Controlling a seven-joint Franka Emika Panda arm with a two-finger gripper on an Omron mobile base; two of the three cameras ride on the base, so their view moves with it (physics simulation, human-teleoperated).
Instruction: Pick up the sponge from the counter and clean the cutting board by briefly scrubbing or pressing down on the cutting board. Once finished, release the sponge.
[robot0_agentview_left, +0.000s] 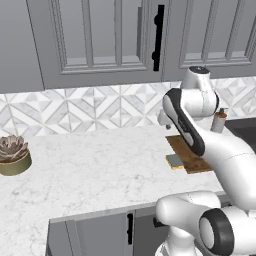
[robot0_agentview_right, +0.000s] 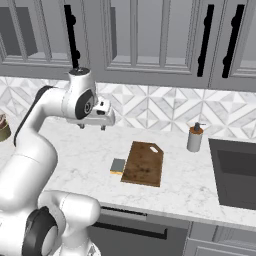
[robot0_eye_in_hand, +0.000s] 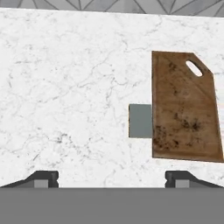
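Your gripper (robot0_agentview_right: 92, 125) is hovering high over the counter (robot0_eye_in_hand: 65, 87), fingers spread wide and holding nothing. You are seeing the sponge (robot0_eye_in_hand: 140, 120) lying ahead and right, touching the cutting board (robot0_eye_in_hand: 183, 109), long axis along its edge.

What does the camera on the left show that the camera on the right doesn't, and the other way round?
Left base view alone: a potted succulent in full at the counter's far end. Right base view alone: the whole cutting board. Both show the sponge against the board's edge, a soap dispenser, the tile wall and grey cabinets.
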